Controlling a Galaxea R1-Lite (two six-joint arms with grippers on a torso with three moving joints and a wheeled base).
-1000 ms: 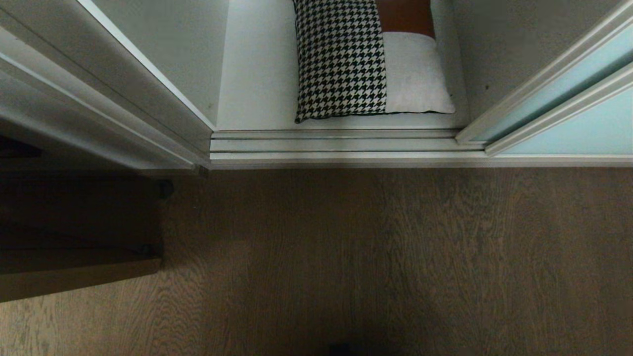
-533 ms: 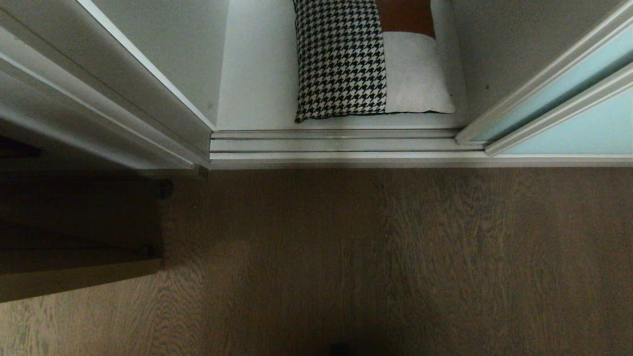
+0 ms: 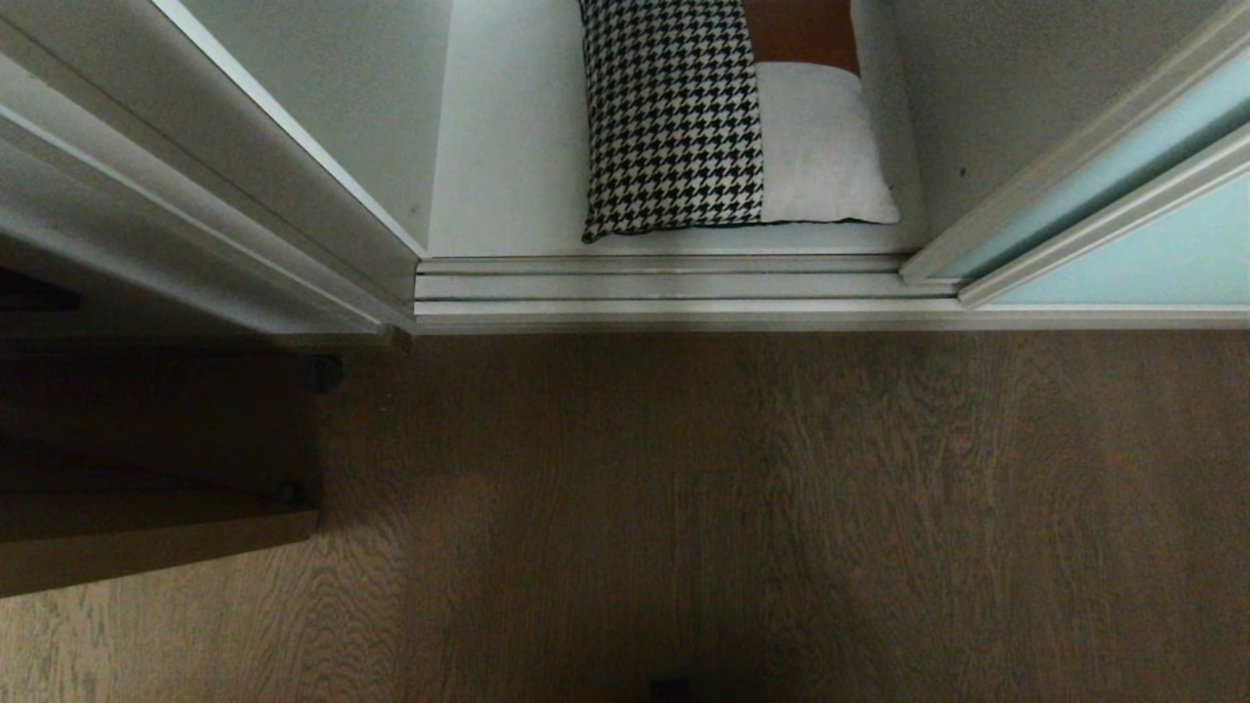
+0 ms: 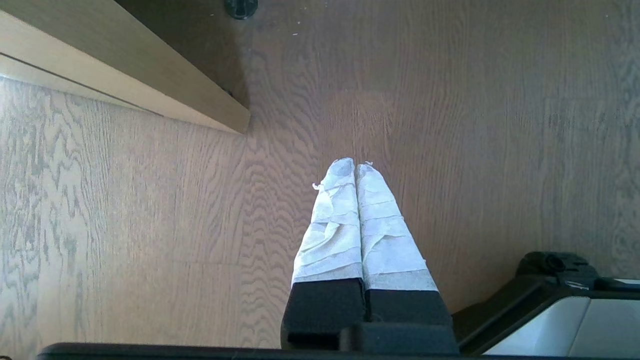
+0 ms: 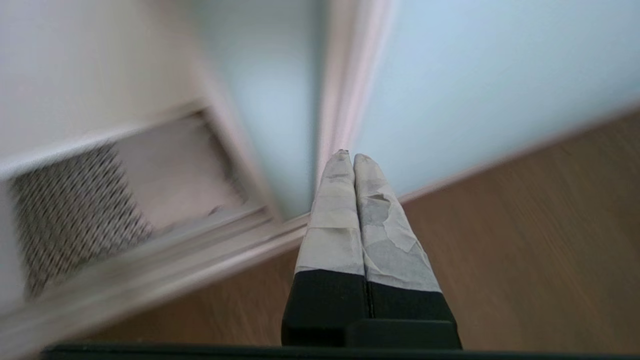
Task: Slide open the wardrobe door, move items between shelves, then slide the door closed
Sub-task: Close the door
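Jaws pressed tight together on both arms, nothing between them. The left gripper point(image 4: 355, 167) hangs over bare wooden floor point(image 4: 450, 125), parked beside a pale wooden board point(image 4: 125, 80). The right gripper point(image 5: 348, 157) points at the slim frame edge of the sliding wardrobe door point(image 5: 475, 80), near it, though contact cannot be told.

From the head view the door point(image 3: 1152, 259) stands slid to the right, and the cushion point(image 3: 723, 127) lies flat on the white shelf point(image 3: 508, 146) just behind the floor track point(image 3: 664, 288).

That cushion looks soft and light, so it should squash and sag under a pinch; a corner or the near seam looks like the best hold. The door looks stiff and smooth, its frosted glass slippery, so the frame edge is probably the place to push.

Cut off: the cushion's far edge, any higher shelves, the door's top. Neither arm shows from the head, and the right wrist's picture is smeared.
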